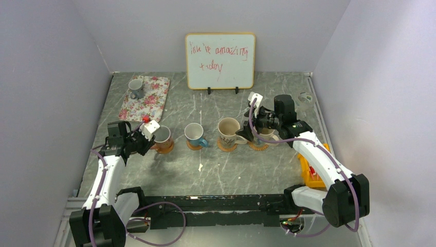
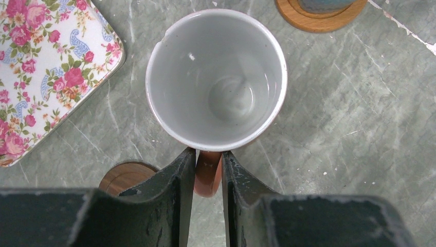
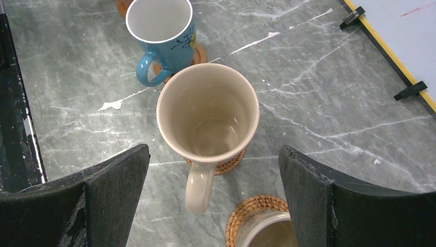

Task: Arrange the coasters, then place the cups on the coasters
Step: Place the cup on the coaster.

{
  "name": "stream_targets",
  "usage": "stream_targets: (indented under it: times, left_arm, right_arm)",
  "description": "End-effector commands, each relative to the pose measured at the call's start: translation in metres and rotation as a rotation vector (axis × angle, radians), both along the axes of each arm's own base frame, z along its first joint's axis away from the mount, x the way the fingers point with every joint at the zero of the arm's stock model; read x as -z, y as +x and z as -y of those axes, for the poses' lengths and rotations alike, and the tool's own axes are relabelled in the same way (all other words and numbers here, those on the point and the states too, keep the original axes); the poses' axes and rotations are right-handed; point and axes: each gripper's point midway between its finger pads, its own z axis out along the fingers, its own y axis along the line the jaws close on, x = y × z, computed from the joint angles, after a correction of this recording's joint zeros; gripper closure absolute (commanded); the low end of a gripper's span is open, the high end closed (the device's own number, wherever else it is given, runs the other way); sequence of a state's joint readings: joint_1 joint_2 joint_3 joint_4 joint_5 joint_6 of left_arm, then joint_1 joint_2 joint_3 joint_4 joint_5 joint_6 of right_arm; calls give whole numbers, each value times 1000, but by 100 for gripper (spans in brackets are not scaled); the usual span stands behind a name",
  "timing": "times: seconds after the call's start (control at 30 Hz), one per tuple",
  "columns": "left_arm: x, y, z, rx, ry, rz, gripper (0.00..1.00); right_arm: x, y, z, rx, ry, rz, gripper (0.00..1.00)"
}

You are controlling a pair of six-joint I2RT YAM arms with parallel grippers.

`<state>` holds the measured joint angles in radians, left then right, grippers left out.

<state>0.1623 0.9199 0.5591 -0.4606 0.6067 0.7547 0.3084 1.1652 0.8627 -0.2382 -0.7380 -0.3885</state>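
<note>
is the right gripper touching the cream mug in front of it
Apart. The right wrist view shows the right gripper open wide, with bare table between each finger and the cream mug.

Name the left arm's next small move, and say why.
Probably open the left end effector and back away. Its fingers closely flank the handle of the orange-brown mug, grip unclear, and the mug looks set on the orange-brown coaster, which peeks out under it.

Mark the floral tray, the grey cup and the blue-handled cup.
floral tray (image 1: 150, 106), top view, bare patterned surface.
grey cup (image 1: 137, 91), top view, outer wall.
blue-handled cup (image 3: 159, 23), right wrist view, white inside.
</note>
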Motion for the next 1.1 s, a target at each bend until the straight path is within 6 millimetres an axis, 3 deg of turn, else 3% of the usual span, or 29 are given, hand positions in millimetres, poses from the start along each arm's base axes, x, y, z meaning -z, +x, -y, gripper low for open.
stream_targets:
  times: [0.0, 0.37, 0.67, 0.9, 1.07]
  left_arm:
    - [-8, 1, 3, 14, -10, 32, 71]
    - [-8, -5, 4, 28, -8, -1, 82]
    - [-12, -9, 3, 26, 5, 9, 83]
    - [-11, -9, 3, 27, 3, 2, 79]
    - [-12, -5, -1, 3, 19, 12, 70]
  right_arm:
    - [-14, 2, -3, -15, 19, 47, 0]
    - [-14, 2, -3, -16, 20, 48, 0]
    - [-15, 2, -3, -17, 22, 47, 0]
    - [-16, 1, -4, -18, 24, 51, 0]
    - [-16, 2, -3, -17, 24, 51, 0]
